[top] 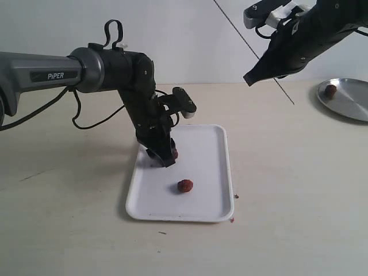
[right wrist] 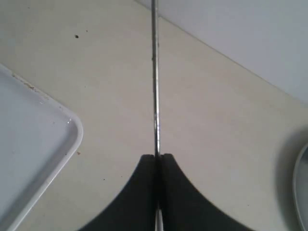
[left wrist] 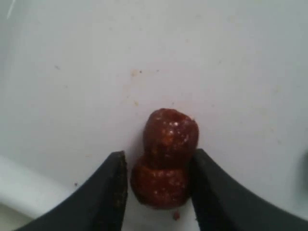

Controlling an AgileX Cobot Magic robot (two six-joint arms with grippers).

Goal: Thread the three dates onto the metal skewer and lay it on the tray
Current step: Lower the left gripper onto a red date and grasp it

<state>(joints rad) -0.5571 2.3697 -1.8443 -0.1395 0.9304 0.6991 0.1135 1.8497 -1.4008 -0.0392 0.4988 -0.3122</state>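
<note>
On the white tray [top: 202, 154] my left gripper [top: 167, 158] stands low and open, its fingers astride two dates [left wrist: 161, 185] that touch each other. The near date sits between the fingertips, with a thin gap on one side. The second date [left wrist: 171, 132] lies just beyond it. A third date [top: 185, 186] rests alone nearer the tray's front. My right gripper [top: 253, 76] is raised at the upper right, shut on the metal skewer [right wrist: 155, 77]. The thin skewer [top: 238, 30] slants across the back wall and sticks out past both ends of the fingers.
A round silver plate [top: 352, 102] at the far right holds a fourth dark-red fruit [top: 330, 89]. Small red crumbs lie by the tray's front right corner [top: 233, 217]. The tray's corner [right wrist: 72, 130] and the plate's edge [right wrist: 303, 192] show in the right wrist view.
</note>
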